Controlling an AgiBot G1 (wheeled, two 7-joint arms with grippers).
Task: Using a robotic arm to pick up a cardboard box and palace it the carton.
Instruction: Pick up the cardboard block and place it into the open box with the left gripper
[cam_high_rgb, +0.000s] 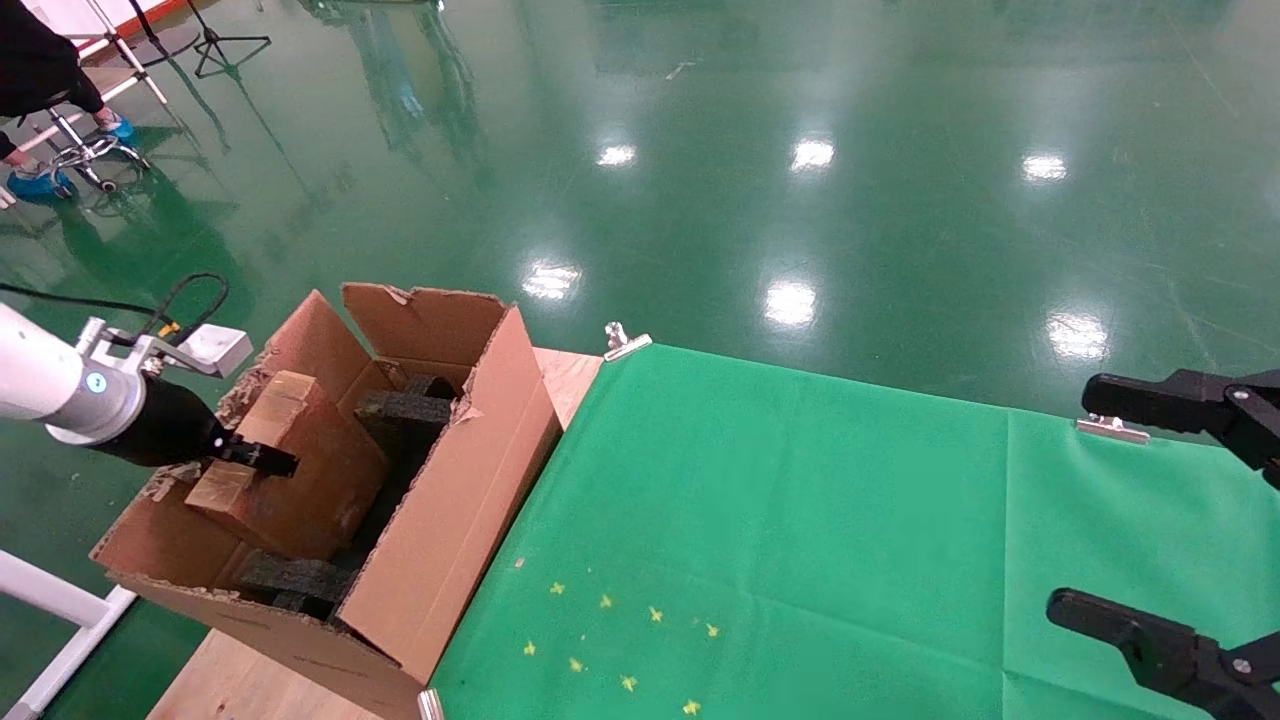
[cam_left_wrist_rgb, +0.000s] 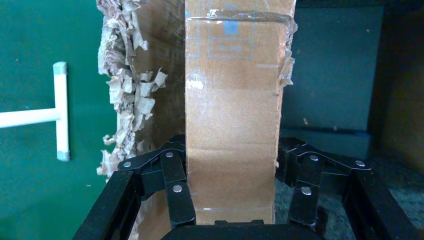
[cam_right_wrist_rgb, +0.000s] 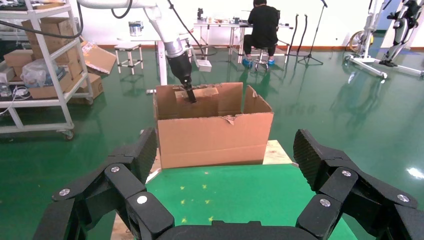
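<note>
The carton (cam_high_rgb: 455, 520) stands open at the table's left end, with ragged flaps and black foam inserts (cam_high_rgb: 405, 410) inside. The tape-wrapped cardboard box (cam_high_rgb: 300, 470) lies tilted inside the carton, against its far-left side. My left gripper (cam_high_rgb: 255, 455), on the white robotic arm (cam_high_rgb: 40, 385), reaches in from the left and is shut on this box. In the left wrist view the cardboard box (cam_left_wrist_rgb: 232, 115) fills the gap between the fingers (cam_left_wrist_rgb: 175, 180), beside a torn carton wall (cam_left_wrist_rgb: 125, 100). My right gripper (cam_high_rgb: 1130, 510) hangs open over the table's right side, holding nothing.
A green cloth (cam_high_rgb: 800, 520) with small yellow marks (cam_high_rgb: 620, 640) covers the table, held by metal clips (cam_high_rgb: 625, 342). Bare wood (cam_high_rgb: 570, 375) shows beside the carton. A white frame (cam_high_rgb: 50, 600) stands by the floor at left. A shelf rack (cam_right_wrist_rgb: 40, 65) and a seated person (cam_right_wrist_rgb: 263, 25) are beyond.
</note>
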